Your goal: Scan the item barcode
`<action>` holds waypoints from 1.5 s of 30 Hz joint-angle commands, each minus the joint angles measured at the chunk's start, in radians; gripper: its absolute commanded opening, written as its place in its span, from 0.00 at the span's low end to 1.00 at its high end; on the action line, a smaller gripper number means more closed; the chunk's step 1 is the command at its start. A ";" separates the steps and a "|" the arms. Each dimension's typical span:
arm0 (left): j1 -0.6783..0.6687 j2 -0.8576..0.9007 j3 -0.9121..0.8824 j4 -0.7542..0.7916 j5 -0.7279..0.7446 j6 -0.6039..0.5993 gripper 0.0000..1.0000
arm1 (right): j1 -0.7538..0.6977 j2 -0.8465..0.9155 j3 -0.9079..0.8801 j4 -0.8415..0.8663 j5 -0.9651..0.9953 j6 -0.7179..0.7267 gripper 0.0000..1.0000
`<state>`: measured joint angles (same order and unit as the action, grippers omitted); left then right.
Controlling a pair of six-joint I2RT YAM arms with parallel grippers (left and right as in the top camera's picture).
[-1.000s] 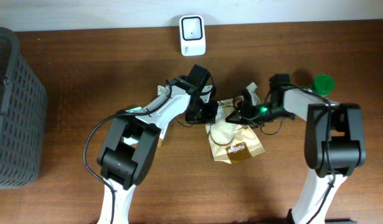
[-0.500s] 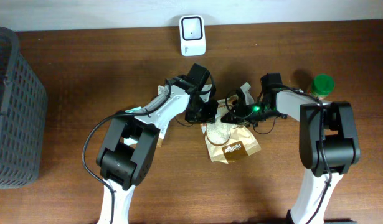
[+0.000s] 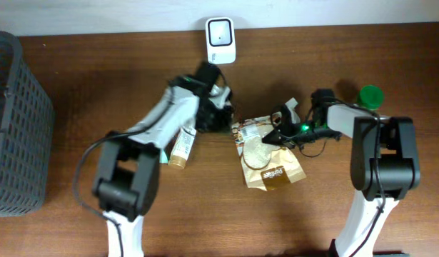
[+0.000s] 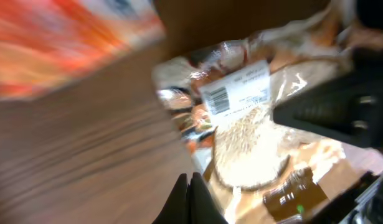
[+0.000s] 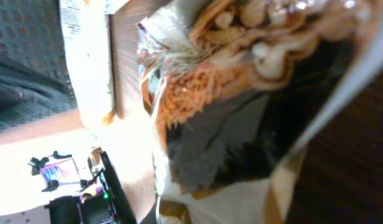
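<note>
The item is a brown and clear snack packet [image 3: 265, 158] lying flat on the wooden table, mid-right. Its white barcode label [image 4: 219, 99] faces up near the packet's top-left corner. My right gripper [image 3: 278, 135] is shut on the packet's upper right edge, and the packet [image 5: 241, 93] fills the right wrist view. My left gripper [image 3: 218, 120] is shut and holds nothing, just left of the packet's top-left corner; its fingertips [image 4: 192, 198] are pressed together above bare wood. The white scanner [image 3: 220, 40] stands at the table's back edge.
A dark mesh basket [image 3: 16, 128] stands at the far left. A tan bottle [image 3: 180, 146] lies under the left arm. A green-capped thing [image 3: 371, 95] sits behind the right arm. A blurred orange thing [image 4: 66, 37] shows in the left wrist view.
The right gripper has closed on the packet's edge. The left arm has swung back and left, away from the packet, uncovering the tan bottle. The packet has shifted slightly.
</note>
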<state>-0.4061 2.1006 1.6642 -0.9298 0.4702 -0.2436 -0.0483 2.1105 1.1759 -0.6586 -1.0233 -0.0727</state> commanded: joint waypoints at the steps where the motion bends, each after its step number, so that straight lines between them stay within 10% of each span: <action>1: 0.121 -0.137 0.069 -0.065 -0.008 0.082 0.00 | -0.013 -0.142 -0.003 -0.048 -0.121 -0.089 0.04; 10: 0.357 -0.173 0.068 -0.129 -0.033 0.082 0.12 | -0.073 -0.396 -0.003 -0.073 -0.283 -0.058 0.04; 18: 0.375 -0.173 0.068 -0.127 -0.155 0.082 0.99 | -0.084 -0.509 -0.003 0.080 -0.319 0.488 0.04; 30: 0.375 -0.173 0.068 -0.131 -0.166 0.082 0.99 | -0.067 -0.591 -0.003 0.314 -0.282 0.717 0.04; 34: 0.396 -0.174 0.068 -0.127 -0.426 0.085 0.99 | 0.021 -0.592 0.055 0.325 -0.136 0.652 0.04; 45: 0.418 -0.174 0.068 -0.127 -0.624 0.085 0.99 | 0.308 -0.394 0.706 -0.241 0.611 0.291 0.04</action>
<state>0.0128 1.9354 1.7264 -1.0557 -0.1143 -0.1715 0.2153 1.6505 1.7252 -0.8719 -0.6483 0.3489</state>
